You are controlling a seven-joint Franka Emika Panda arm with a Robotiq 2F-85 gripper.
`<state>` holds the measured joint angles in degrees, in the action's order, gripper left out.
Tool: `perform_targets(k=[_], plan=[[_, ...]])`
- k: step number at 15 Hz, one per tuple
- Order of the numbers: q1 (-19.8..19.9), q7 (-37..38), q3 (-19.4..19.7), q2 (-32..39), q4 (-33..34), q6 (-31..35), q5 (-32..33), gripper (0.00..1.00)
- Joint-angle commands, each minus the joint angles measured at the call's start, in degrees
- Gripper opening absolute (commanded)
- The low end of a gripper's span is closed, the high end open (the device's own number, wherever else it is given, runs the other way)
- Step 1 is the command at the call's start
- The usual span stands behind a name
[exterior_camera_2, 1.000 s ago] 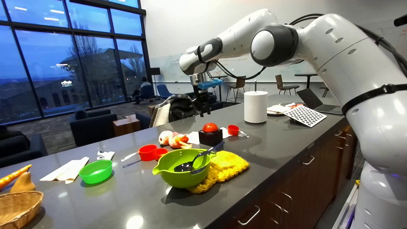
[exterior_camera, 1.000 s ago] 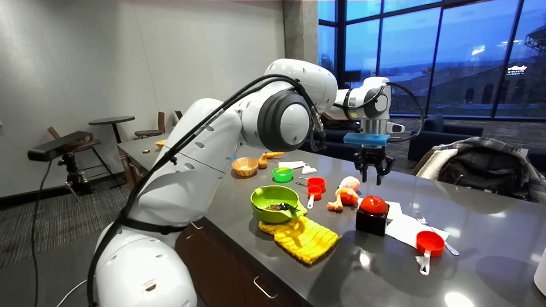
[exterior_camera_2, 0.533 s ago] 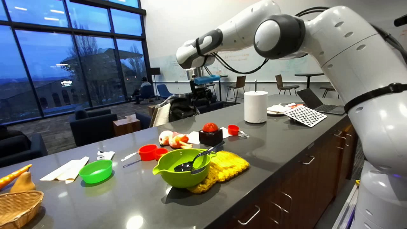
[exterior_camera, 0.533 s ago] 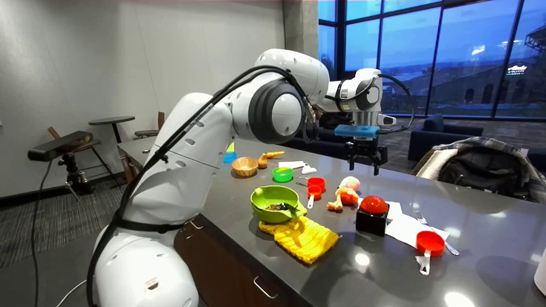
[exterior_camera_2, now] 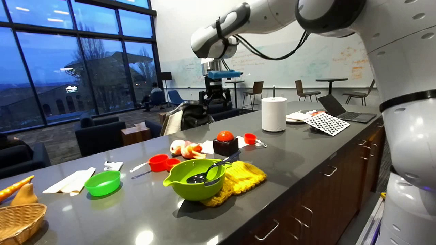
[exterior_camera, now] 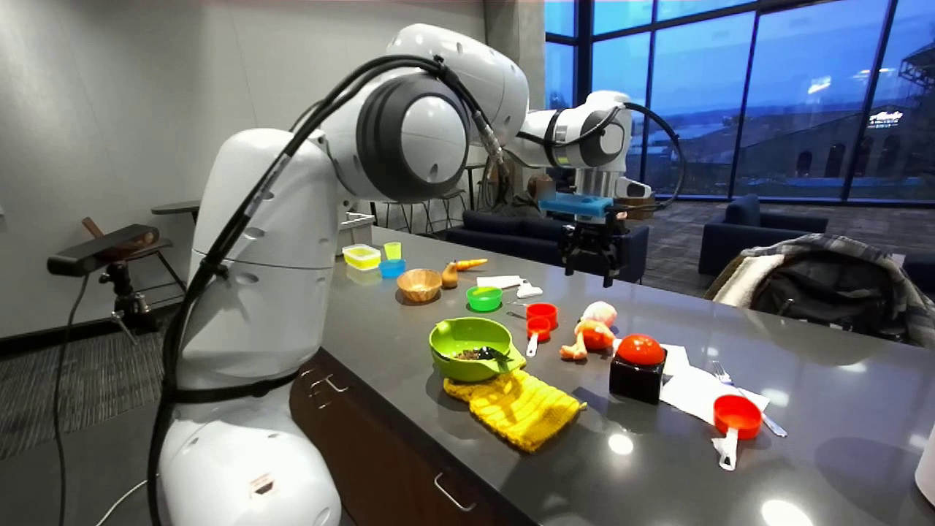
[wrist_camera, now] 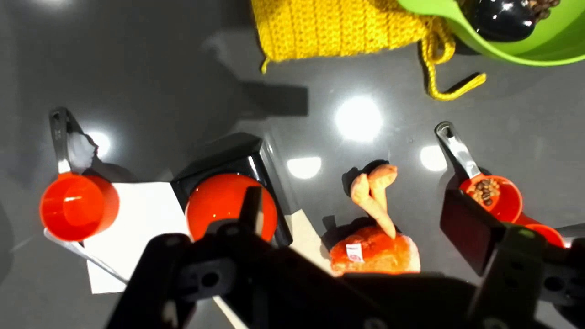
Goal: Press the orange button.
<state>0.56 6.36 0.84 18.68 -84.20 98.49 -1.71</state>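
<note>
The orange button (exterior_camera: 640, 351) is a round red-orange dome on a black boxy base, upright on the grey counter. It also shows in an exterior view (exterior_camera_2: 225, 136) and at the left of centre in the wrist view (wrist_camera: 224, 198). My gripper (exterior_camera: 589, 272) is open and empty in the air, higher than the button and off to its side, not touching it. It also shows in an exterior view (exterior_camera_2: 216, 102). In the wrist view the gripper (wrist_camera: 363, 219) has its fingers wide apart, and one finger covers part of the dome.
A plush toy (wrist_camera: 377, 251) lies beside the button, between the fingers in the wrist view. A white napkin (exterior_camera: 705, 391), a red measuring cup (exterior_camera: 736, 418), a green bowl (exterior_camera: 471, 349) on a yellow cloth (exterior_camera: 526, 413) and a paper towel roll (exterior_camera_2: 274, 114) stand around.
My gripper has risen and drawn back, moving up and left in an exterior view, away from above the button. Its fingers have spread apart. The button has stayed in place.
</note>
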Motion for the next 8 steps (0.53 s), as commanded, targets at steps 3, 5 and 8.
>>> perform_targets(k=[3,5,8], plan=[[-0.71,4.04,-0.23,-10.62,-14.87,2.42,-2.37,1.00],[-0.52,2.69,-0.20,-7.06,-10.40,0.59,-1.46,1.00],[-0.57,3.16,-0.24,-8.58,-12.58,1.21,-1.45,1.00]])
